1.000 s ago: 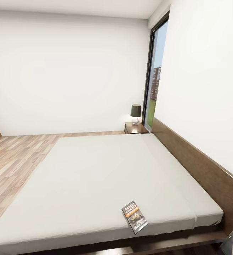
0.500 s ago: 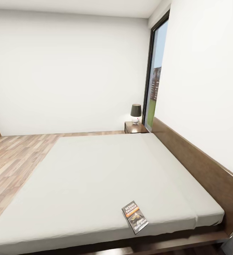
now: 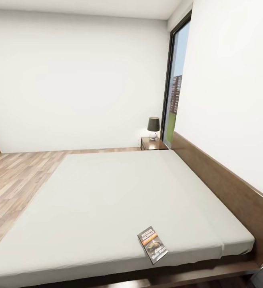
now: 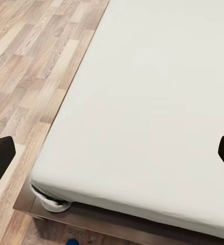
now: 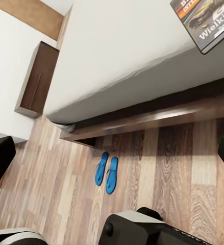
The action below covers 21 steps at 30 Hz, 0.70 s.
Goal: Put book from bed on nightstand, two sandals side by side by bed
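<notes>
The book (image 3: 152,245) lies flat near the front edge of the bed's grey mattress (image 3: 119,200), dark cover up with its orange band; its corner, the book (image 5: 206,20), also appears in the right wrist view. Two blue sandals (image 5: 106,172) lie side by side on the plank floor just off the bed frame. A dark nightstand (image 3: 152,144) stands at the far side of the headboard, and another nightstand (image 5: 38,79) stands at the near side. My left gripper (image 4: 112,153) hangs open over the mattress corner. My right gripper (image 5: 112,155) is open above the floor near the sandals.
A small lamp (image 3: 153,127) with a dark shade stands on the far nightstand. The headboard (image 3: 227,192) runs along the right wall with a tall window (image 3: 175,88) past its far end. Wood floor (image 3: 15,180) spreads left of the bed. My base (image 5: 142,229) is close to the bed frame.
The whole head picture has drifted very slightly, so the camera moved a little. The book and bed stay where they were.
</notes>
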### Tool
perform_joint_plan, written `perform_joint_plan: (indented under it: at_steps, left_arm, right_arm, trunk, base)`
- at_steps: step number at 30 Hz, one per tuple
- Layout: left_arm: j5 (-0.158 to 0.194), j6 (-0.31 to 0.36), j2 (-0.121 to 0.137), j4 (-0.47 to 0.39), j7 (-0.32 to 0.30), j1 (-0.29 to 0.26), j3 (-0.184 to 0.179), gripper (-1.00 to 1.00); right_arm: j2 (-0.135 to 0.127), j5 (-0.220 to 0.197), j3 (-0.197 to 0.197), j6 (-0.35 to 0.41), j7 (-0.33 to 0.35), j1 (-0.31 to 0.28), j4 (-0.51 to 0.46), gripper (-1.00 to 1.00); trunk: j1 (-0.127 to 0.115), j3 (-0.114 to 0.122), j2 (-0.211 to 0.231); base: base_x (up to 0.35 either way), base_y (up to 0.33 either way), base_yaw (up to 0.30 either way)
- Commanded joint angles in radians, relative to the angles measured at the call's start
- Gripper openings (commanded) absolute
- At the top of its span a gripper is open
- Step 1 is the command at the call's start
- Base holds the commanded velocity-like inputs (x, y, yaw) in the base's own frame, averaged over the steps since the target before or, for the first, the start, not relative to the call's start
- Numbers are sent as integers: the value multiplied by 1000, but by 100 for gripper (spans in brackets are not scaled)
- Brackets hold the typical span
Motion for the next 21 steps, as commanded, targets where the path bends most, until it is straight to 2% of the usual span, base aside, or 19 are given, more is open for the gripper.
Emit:
perform_joint_plan:
  at_steps: [1, 9, 21]
  left_arm:
    - [0, 6, 0, 0, -4, -1, 1, 100]
    - [0, 6, 0, 0, -4, -1, 1, 100]
    - [0, -13, 0, 0, -4, -1, 1, 100]
  right_arm:
    - [0, -7, 9, -9, 0, -1, 0, 100]
    - [1, -7, 9, -9, -9, -1, 0, 100]
    - [12, -6, 12, -9, -88, -1, -2, 100]
  trunk:
    - [4, -5, -9]
    - [35, -30, -65]
    - [81, -68, -149]
  base:
    - [0, 0, 0]
    - [0, 0, 0]
    - [0, 0, 0]
